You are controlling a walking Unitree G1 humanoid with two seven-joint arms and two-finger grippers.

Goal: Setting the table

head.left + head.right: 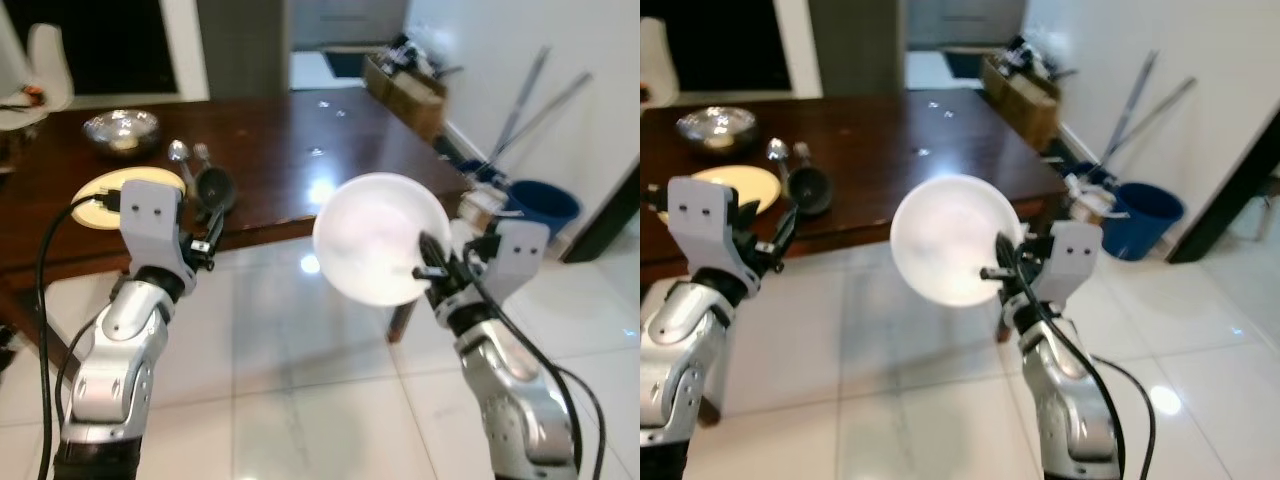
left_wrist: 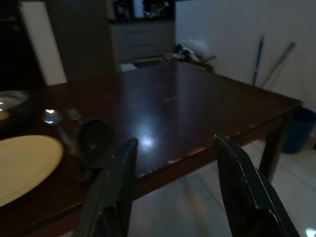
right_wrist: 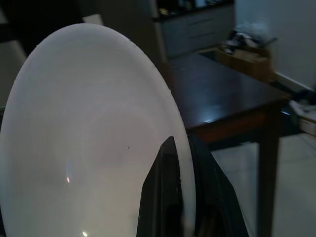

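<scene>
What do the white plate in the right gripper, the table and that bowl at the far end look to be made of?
White plate: glossy glazed ceramic or melamine, judging by its small highlights. Table: dark polished wood, reflecting the ceiling lights. Bowl: shiny metal, probably stainless steel, with mirror-like reflections. Right gripper pinches the plate's rim.

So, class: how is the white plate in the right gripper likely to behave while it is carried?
The white plate looks stiff and glossy, so probably slippery. The right gripper pinches only its rim, so it might tilt or slide out. It looks ceramic, so likely breakable over the tiled floor.
</scene>
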